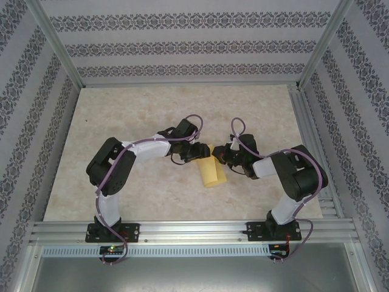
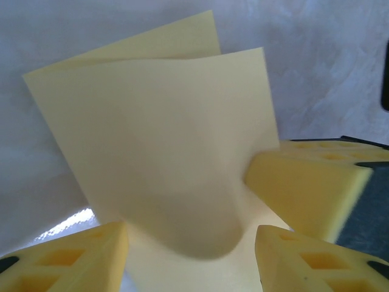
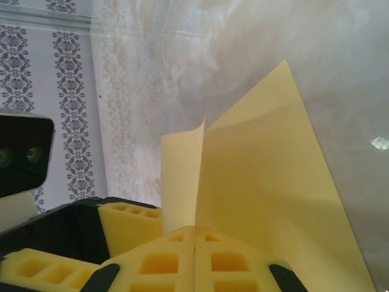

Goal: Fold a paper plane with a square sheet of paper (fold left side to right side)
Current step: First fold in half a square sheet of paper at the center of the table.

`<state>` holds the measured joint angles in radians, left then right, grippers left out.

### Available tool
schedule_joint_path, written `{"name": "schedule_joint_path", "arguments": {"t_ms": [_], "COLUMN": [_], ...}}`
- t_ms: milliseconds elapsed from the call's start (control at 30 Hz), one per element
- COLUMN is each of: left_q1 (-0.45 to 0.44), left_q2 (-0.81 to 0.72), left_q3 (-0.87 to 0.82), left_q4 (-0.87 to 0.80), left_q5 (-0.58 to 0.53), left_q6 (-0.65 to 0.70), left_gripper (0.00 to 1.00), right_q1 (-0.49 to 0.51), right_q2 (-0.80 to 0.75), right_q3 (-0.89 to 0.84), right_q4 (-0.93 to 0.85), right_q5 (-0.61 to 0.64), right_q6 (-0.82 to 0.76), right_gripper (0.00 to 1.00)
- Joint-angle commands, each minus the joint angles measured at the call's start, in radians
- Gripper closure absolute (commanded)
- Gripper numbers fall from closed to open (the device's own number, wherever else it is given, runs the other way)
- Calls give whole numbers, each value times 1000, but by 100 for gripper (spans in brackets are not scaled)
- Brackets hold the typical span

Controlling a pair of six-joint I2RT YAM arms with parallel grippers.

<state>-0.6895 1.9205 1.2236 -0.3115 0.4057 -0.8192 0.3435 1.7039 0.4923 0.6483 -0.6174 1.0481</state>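
- Pale marbled table (image 1: 121,121), walled in by grey patterned wallpaper (image 1: 182,48), with an aluminium frame (image 1: 182,231) along the near edge.
- The square sheet of paper (image 1: 211,173) lies just toward 5 o'clock of the table's centre. It is thin, matte and yellow.
- Progress: early. The sheet is doubled over, but the bend is a soft rounded roll, not a crease. The upper half stands clear of the lower, and their far edges do not line up.
- Left to do, as I judge it: align the edges, press the fold flat, then every later fold. No dart shape yet.
- Left gripper (image 1: 199,151), at the sheet's 11 o'clock: yellow foam fingers (image 2: 79,255) parted, either side of the rolled bend, gripping nothing.
- Right gripper (image 1: 220,152), at the sheet's 1 o'clock: fingers pressed together, apparently pinching the raised half's edge.
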Motion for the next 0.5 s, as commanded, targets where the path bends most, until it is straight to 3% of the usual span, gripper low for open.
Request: {"name": "schedule_joint_path", "arguments": {"t_ms": [0, 333, 467], "left_q1": [-18, -18, -18], "left_q2": [13, -81, -59], "left_q3": [27, 8, -37], "left_q4": [-58, -113, -38], "left_q5": [-44, -104, -44], "left_q6": [26, 42, -2], "left_gripper": [41, 34, 32], "right_q1": [-9, -21, -21], "right_q2": [-21, -15, -16], "right_q3": [-9, -1, -4], "right_q4": [33, 27, 27], "right_q5": [24, 22, 26], "right_q6": [-6, -14, -15], "right_gripper": [100, 100, 100]}}
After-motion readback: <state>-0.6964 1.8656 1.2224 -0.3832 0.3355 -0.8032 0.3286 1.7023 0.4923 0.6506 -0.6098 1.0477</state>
